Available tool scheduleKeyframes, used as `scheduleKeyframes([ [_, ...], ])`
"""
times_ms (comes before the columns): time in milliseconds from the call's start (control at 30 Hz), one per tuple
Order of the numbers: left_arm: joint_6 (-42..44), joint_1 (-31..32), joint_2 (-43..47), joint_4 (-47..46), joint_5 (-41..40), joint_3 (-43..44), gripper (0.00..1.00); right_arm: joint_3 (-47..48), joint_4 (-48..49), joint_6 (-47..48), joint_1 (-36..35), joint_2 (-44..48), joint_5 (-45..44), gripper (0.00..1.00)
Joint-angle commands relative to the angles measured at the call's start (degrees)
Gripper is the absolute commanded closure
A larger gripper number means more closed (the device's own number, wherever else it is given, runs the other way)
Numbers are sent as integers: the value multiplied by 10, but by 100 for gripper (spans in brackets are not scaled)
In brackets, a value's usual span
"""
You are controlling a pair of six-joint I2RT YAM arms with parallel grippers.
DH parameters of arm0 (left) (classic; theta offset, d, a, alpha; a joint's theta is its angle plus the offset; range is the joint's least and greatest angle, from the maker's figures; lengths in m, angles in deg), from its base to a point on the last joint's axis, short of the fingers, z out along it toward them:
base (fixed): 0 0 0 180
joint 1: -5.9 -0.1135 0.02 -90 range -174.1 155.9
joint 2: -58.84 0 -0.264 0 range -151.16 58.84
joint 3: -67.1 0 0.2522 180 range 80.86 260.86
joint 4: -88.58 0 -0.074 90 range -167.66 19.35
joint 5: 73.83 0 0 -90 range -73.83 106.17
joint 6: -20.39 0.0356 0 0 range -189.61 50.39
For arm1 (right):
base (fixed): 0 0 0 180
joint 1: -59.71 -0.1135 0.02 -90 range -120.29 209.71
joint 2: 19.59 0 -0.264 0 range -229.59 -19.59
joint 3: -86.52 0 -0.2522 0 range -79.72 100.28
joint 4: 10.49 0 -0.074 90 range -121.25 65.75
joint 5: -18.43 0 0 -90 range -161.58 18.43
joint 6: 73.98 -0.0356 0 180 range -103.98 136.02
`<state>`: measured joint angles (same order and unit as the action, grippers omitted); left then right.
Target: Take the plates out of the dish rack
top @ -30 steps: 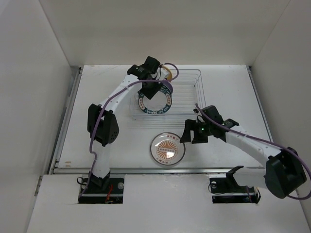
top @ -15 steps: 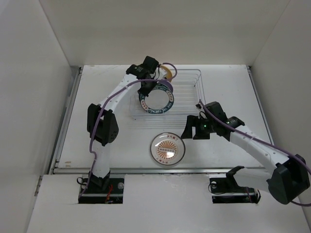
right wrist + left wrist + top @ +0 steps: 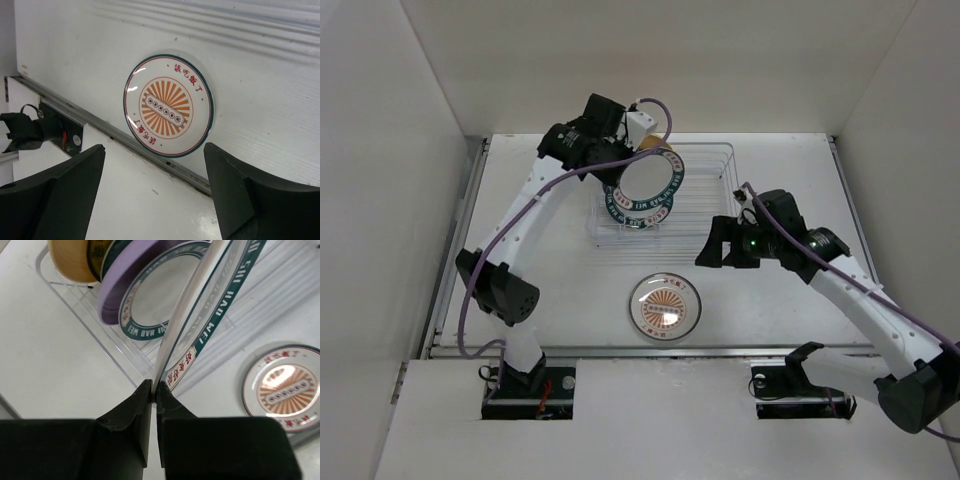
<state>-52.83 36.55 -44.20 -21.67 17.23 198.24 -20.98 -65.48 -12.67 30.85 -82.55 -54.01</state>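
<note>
black left claw (image 3: 154,390) is clamped on the rim of a teal-rimmed plate (image 3: 220,315), held on edge over the rack (image 3: 710,185). a lilac plate (image 3: 117,295), tan plate (image 3: 75,260) and second teal-rimmed plate (image 3: 155,295) stand in it. my right claw (image 3: 152,170) gapes wide above the orange plate (image 3: 169,106), flat on the table (image 3: 790,180).
</note>
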Motion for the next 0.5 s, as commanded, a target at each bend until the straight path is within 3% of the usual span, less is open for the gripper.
scheduleKeyframes([
  [0,-20,4,57,37,62,27,100,55,-31,3,-2,27,-35,14],
  [167,-14,4,68,104,140,21,100,123,-88,-35,-2,34,-110,13],
  [233,22,4,68,169,222,10,100,166,-115,-70,-2,34,-180,11],
  [467,98,72,52,202,310,-150,100,229,-170,-126,3,63,-286,6],
])
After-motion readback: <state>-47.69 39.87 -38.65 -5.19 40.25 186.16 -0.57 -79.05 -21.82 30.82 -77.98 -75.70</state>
